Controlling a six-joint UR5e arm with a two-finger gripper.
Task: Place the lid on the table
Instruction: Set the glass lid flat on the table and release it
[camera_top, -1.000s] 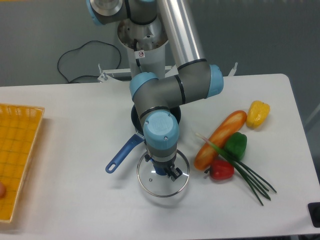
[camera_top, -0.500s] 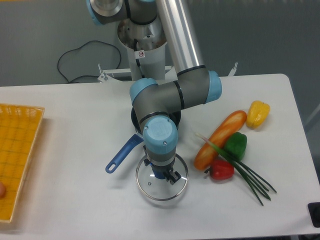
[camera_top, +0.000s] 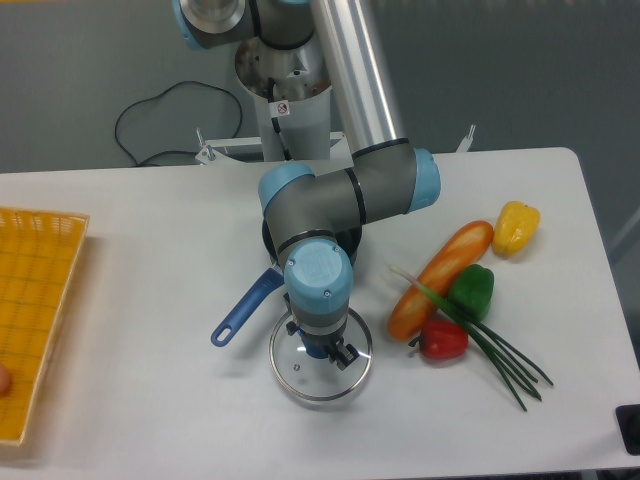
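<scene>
The gripper (camera_top: 318, 349) points straight down over the middle of the lid (camera_top: 320, 360), clenched on its blue knob, though the wrist hides most of the fingers. The lid sits low over the table (camera_top: 150, 390), just in front of the saucepan (camera_top: 262, 285); whether it touches the table I cannot tell. To the right lie a baguette (camera_top: 440, 278), peppers and green onions (camera_top: 490, 350), and a yellow tray (camera_top: 30, 310) sits at the left edge.

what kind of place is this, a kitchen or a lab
Most likely a robotics lab staged as a kitchen: the arm's base is mounted at a bare white table, cables trail behind, and the vegetables look like plastic props.
</scene>
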